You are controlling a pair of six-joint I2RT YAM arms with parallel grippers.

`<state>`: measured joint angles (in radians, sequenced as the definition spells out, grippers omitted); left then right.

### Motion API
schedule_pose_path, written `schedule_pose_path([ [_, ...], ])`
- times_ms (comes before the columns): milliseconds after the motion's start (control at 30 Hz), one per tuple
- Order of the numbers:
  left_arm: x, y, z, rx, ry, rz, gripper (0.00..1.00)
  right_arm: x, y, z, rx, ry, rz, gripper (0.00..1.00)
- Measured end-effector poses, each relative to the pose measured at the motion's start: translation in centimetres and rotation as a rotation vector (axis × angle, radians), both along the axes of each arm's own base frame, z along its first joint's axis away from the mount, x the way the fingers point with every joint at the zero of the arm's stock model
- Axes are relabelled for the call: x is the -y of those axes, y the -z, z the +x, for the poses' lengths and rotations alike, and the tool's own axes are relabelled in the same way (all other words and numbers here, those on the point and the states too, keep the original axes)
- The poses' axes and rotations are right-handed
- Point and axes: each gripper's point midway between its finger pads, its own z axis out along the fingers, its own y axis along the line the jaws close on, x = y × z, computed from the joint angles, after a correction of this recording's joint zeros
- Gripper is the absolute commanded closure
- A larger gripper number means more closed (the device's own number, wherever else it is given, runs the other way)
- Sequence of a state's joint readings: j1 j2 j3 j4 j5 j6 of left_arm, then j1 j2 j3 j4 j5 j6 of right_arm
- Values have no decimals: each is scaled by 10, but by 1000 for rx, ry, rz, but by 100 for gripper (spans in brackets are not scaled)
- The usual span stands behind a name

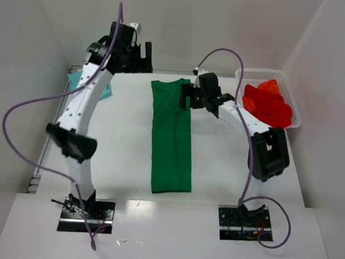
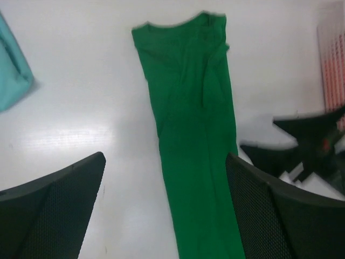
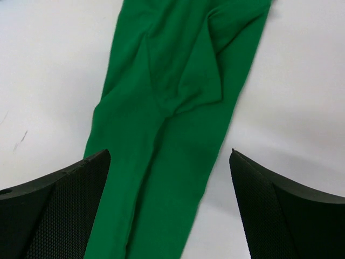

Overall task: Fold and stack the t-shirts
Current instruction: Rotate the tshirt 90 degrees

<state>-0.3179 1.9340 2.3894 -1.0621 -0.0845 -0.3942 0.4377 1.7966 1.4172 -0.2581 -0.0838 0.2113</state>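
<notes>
A dark green t-shirt [image 1: 172, 135] lies on the white table, folded lengthwise into a long strip with its collar at the far end. It also shows in the left wrist view [image 2: 194, 135] and the right wrist view [image 3: 172, 108]. My right gripper [image 1: 188, 98] hovers open over the shirt's collar end, at its right edge, holding nothing [image 3: 170, 156]. My left gripper [image 1: 143, 55] is raised at the far left of the shirt, open and empty [image 2: 164, 162]. A pale teal t-shirt [image 1: 107, 90] lies at the far left, mostly hidden behind my left arm. Bright red t-shirts [image 1: 268, 105] lie bunched in the basket.
A white mesh basket [image 1: 286, 75] stands at the far right against the right wall and shows at the right edge of the left wrist view [image 2: 331, 65]. White walls close in the table on the left, back and right. Purple cables loop from both arms.
</notes>
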Motion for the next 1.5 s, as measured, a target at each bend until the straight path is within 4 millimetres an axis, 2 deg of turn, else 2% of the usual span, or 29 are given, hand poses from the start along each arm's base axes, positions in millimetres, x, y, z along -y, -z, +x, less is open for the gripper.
schedule_pose_path([
  [67,-5,3,-22,10,7,-11,0,0,11,12,-8,12,-1,5],
  [133,-12,18,-64,33,25,-72,0,3,23,20,-23,23,-13,7],
  [167,-15,22,-72,30,25,-81,0,4,28,23,-29,27,-19,9],
  [233,-28,36,-105,102,22,-163,0,7,35,27,-34,29,-32,14],
  [267,-35,45,-117,126,7,-194,0,7,39,33,-28,23,-42,17],
  [333,-39,52,-124,153,-6,-230,0,7,40,37,-23,23,-45,20],
  [467,-28,65,-113,182,25,-282,0,0,38,58,5,13,-44,25],
  [633,-15,111,-96,76,52,-287,0,-11,46,83,18,4,-28,29],
  [733,-11,135,-93,16,61,-287,0,-17,63,94,0,1,-30,29],
  [933,-5,151,-86,-17,80,-295,0,-21,95,98,-55,-11,-44,32],
  [1000,-2,160,-82,-35,86,-299,0,-22,104,101,-71,-12,-51,40],
  [1100,2,174,-80,-70,96,-303,0,-22,107,101,-79,-14,-59,49],
  [1133,3,179,-78,-82,101,-306,0,-22,106,101,-79,-14,-60,56],
  [1200,6,186,-77,-101,107,-309,0,-23,104,104,-73,-14,-59,63],
  [1267,8,195,-77,-124,114,-313,0,-23,102,105,-68,-15,-58,76],
  [1500,10,196,-77,-128,128,-321,0,-22,107,104,-76,-17,-70,90],
])
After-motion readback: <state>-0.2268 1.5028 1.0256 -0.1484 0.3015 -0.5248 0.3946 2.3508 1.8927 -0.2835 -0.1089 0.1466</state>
